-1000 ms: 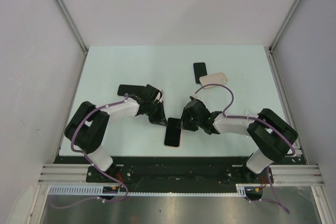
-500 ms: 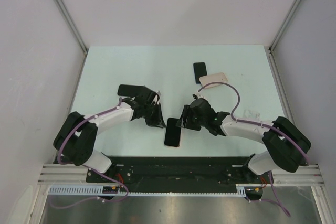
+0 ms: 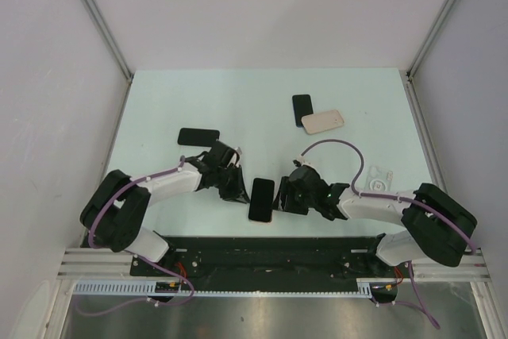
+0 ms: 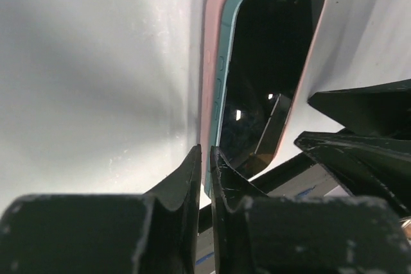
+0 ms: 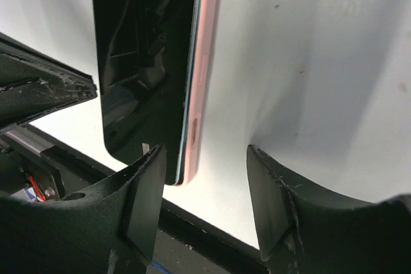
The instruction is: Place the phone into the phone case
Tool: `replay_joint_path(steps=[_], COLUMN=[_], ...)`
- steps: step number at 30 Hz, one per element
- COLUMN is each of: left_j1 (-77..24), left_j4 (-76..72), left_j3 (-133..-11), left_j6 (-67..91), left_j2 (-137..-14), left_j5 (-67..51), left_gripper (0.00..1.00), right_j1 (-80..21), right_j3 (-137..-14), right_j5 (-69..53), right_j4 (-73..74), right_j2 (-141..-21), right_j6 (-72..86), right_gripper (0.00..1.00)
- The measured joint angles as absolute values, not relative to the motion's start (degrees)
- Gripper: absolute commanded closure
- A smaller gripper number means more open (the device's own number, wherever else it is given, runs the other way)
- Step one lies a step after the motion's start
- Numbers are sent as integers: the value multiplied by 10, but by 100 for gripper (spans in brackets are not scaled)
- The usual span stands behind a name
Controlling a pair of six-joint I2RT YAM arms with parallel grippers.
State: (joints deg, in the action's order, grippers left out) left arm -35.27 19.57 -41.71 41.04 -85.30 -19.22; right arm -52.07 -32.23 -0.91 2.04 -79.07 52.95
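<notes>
The phone point(image 3: 261, 198) lies flat, dark screen up, at the near middle of the pale desk point(image 3: 175, 93), directly between the two arms. The left jaws stand at its left long side. In the left wrist view they are nearly pressed together with only a thin slit between them, their tips at the near end of the pink phone case point(image 4: 209, 62). Whether they pinch its rim cannot be told. The right jaws are spread, holding nothing, and a near corner of the case point(image 5: 204, 49) lies between their tips. The phone point(image 4: 270, 62) sits inside the pink case, its teal side showing along the rim; full seating cannot be confirmed. Farther back, a small black handset point(image 3: 302, 109) touches a beige case point(image 3: 323, 121), and a black slab point(image 3: 198, 136) lies to the left.
</notes>
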Motion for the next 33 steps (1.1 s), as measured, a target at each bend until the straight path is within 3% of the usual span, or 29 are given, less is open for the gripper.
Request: replay_joint_path(steps=[8, 17, 24, 33], left_j1=[-379, -403, -404, -422], left_j4=[169, 154, 150, 195], left_j3=[-416, -411, -408, -437], left_j6=[428, 453, 466, 450], left_j2=[-861, -866, -866, -866], left_j5=[-204, -203, -202, -167], left_gripper=[92, 98, 97, 84], right_j1=[-551, -562, -564, -560], right_j3=[-322, -319, -319, -317], right_j5=[-1, 22, 29, 31], right_j4=[-2, -2, 1, 4], right_j2=[-802, -810, -810, -783], right_j6=[553, 571, 579, 576], right_gripper=[48, 67, 65, 51])
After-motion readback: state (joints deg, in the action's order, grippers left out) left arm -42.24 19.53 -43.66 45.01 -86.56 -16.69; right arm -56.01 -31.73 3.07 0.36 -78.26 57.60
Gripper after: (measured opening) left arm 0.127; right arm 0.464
